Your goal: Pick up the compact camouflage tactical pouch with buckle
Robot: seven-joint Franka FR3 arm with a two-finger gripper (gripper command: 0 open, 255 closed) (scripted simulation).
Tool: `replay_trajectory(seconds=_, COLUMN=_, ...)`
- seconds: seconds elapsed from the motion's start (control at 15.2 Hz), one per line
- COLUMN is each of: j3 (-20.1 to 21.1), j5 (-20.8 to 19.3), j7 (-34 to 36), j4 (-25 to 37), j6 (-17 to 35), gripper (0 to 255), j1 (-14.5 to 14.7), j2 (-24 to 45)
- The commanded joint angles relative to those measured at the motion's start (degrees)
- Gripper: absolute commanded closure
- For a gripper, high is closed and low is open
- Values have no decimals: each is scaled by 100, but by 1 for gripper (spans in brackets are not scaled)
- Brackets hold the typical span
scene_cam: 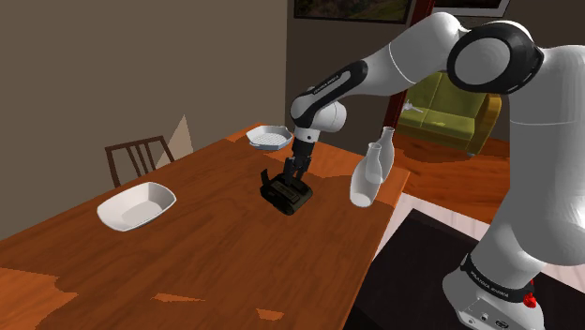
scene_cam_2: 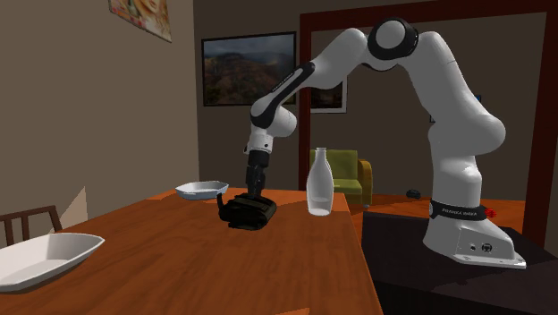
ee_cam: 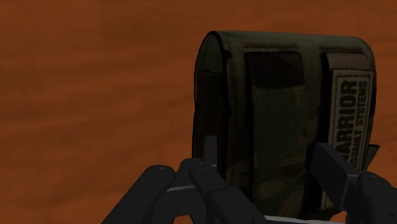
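Shoulder view: the camouflage pouch (scene_cam: 286, 194) lies on the wooden table (scene_cam: 187, 253), slightly left of the frame's centre. The black gripper (scene_cam: 293, 174) stands directly over it, pointing down at its top, at the end of the white arm (scene_cam: 394, 66), which reaches in from the upper right. Whether the gripper is wide, narrow or closed on the pouch cannot be told. A white bottle (scene_cam: 372, 169) stands upright to the right of the pouch, apart from it. A shallow white dish (scene_cam: 270, 139) sits beyond the pouch near the table's far edge. A white bowl (scene_cam: 137, 206) rests well apart at the left, in front of a dark chair (scene_cam: 139, 155).

Second exterior view: the pouch (scene_cam_2: 246, 211) sits at mid-frame on the table (scene_cam_2: 224, 268) beneath the gripper (scene_cam_2: 255, 190), between the dish (scene_cam_2: 202, 189) on its left and the bottle (scene_cam_2: 320, 183) on its right. A green armchair (scene_cam_2: 350, 179) shows behind the bottle.

Wrist view: the pouch (ee_cam: 286, 108) lies straight ahead of the gripper (ee_cam: 270, 156) on the table (ee_cam: 95, 95). A pale label (ee_cam: 347, 114) on the pouch reads "WARRIOR ASSAULT SYSTEMS".
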Motion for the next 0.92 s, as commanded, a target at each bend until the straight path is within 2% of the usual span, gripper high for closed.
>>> replay_trajectory(seconds=0.0, j3=3, j5=6, j7=-6, j4=-4, j6=13, gripper=255, j1=1, j2=10)
replay_trajectory(seconds=0.53, j3=2, j5=7, j7=-10, j4=-14, j6=15, gripper=255, j1=0, j2=3)
replay_trajectory(seconds=0.86, j3=-43, j5=-109, j7=145, j4=29, j6=-251, gripper=255, j1=18, j2=-245)
